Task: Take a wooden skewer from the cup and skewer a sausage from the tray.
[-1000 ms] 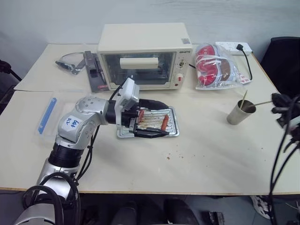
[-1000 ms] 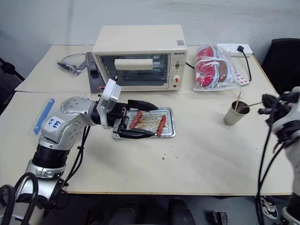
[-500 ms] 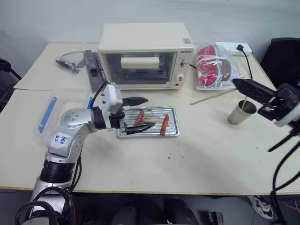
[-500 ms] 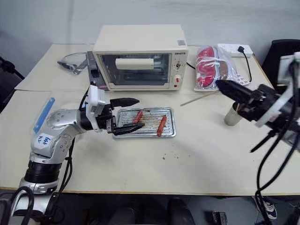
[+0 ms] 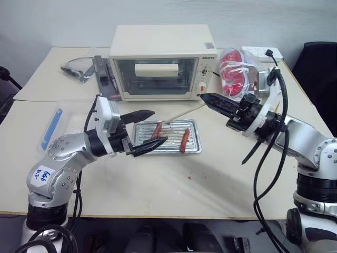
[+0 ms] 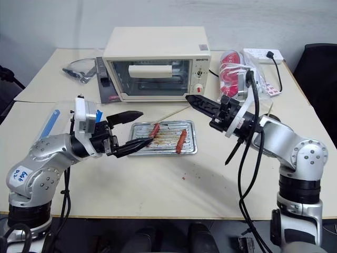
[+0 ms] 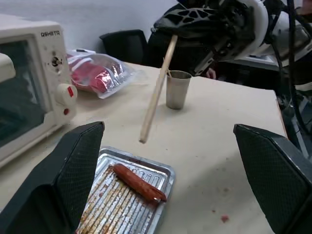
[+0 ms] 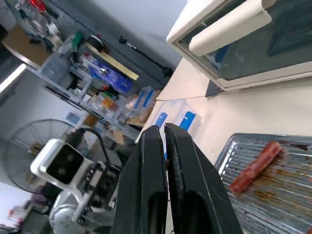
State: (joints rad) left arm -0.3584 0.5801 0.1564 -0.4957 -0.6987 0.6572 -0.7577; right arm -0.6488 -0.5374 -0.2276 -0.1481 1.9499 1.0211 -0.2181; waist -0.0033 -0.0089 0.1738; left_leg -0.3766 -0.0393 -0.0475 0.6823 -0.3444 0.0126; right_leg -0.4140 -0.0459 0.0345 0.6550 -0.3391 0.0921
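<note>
My right gripper is clamped tight on one thin pale wooden skewer, holding it above the table; the stick slants down from my fingertips toward the far edge of the shallow silvery ribbed metal tray, its free tip hanging just above that rim, not touching anything I can see. My left gripper is spread wide with nothing in it, hovering at the tray's left end, one black finger over the tray's near-left corner, the other behind it. Count on the tray: two slim reddish-brown sausages, one at the left end close to my left fingers, one right of centre, both lying flat on the greasy ribs and apart from each other. One small grey-beige tapered cup stands upright on the table to the right of the tray, behind my right arm, with at least one more stick poking out of it. Behind the tray: one cream toaster oven, door shut. One clear bag of red stuff sits right of the oven. One clear plastic box with blue clips lies at the left.
</note>
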